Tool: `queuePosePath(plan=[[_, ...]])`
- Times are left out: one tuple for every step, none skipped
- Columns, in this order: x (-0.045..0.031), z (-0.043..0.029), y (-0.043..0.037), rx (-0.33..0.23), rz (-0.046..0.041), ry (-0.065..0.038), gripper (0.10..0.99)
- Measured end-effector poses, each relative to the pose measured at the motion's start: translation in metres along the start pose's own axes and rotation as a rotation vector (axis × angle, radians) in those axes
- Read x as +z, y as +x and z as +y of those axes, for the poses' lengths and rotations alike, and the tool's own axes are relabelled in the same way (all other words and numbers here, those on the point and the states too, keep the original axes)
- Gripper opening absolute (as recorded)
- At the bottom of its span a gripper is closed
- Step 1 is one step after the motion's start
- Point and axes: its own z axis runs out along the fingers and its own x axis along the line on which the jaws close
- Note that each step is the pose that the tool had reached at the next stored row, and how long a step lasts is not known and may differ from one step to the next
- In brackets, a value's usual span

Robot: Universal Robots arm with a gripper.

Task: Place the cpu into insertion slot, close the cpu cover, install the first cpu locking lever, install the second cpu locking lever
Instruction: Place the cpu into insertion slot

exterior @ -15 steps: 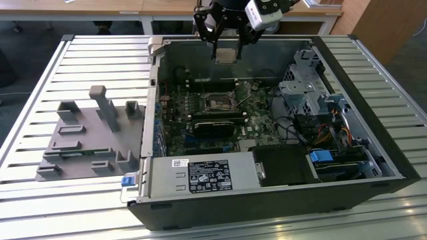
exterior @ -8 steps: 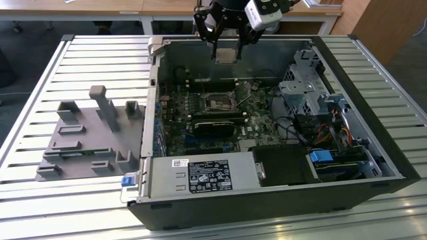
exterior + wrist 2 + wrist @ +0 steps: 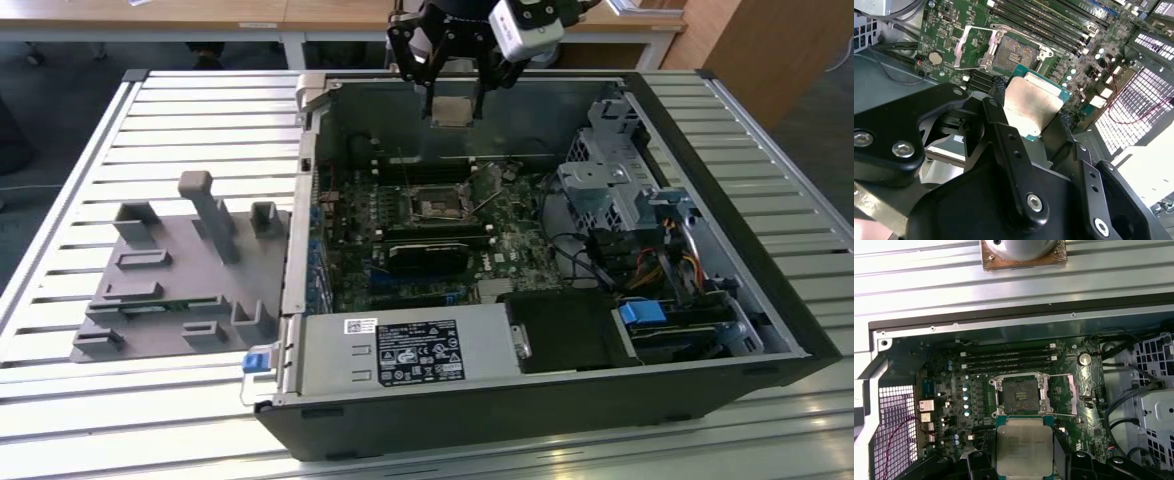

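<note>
Black two-finger gripper [image 3: 1031,100] has its jaws clamped on opposite edges of the small square cpu [image 3: 1024,447] with the silvery-beige metal lid. It holds the chip in the air over the green motherboard [image 3: 946,400], apart from the square black insertion slot [image 3: 1018,395]. A thin silvery cpu cover [image 3: 1071,395] lies swung open beside that slot. Faint grey print crosses the chip's lid, too small to read. A white printed sticker [image 3: 418,352] sits on the silver power supply box [image 3: 334,352], its writing illegible.

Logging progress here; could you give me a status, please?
Gripper shut on the cpu, above the motherboard. Insertion slot empty, cpu cover open. Nothing seen in the way.
</note>
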Motion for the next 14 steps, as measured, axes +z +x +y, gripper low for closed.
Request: queuePosePath(plan=[[0.0,0.0,0.0,0.001,-0.0001,0.0,0.541],[0.0,0.0,0.0,0.002,-0.0002,0.0,0.541],[0.0,0.0,0.0,0.003,-0.0003,0.0,0.541],[0.0,0.0,0.0,0.004,-0.0004,0.0,0.541],[0.0,0.0,0.0,0.005,-0.0005,0.0,0.541],[0.0,0.0,0.0,0.006,-0.0006,0.0,0.541],[0.0,0.0,0.0,0.007,-0.0007,0.0,0.541],[0.0,0.0,0.0,0.008,-0.0008,0.0,0.541],[0.0,0.0,0.0,0.009,-0.0008,0.0,0.541],[0.0,0.0,0.0,0.01,-0.0009,0.0,0.541],[0.0,0.0,0.0,0.011,-0.001,0.0,0.541],[0.0,0.0,0.0,0.012,-0.0011,0.0,0.541],[0.0,0.0,0.0,0.013,-0.0012,0.0,0.541],[0.0,0.0,0.0,0.014,-0.0013,0.0,0.541]])
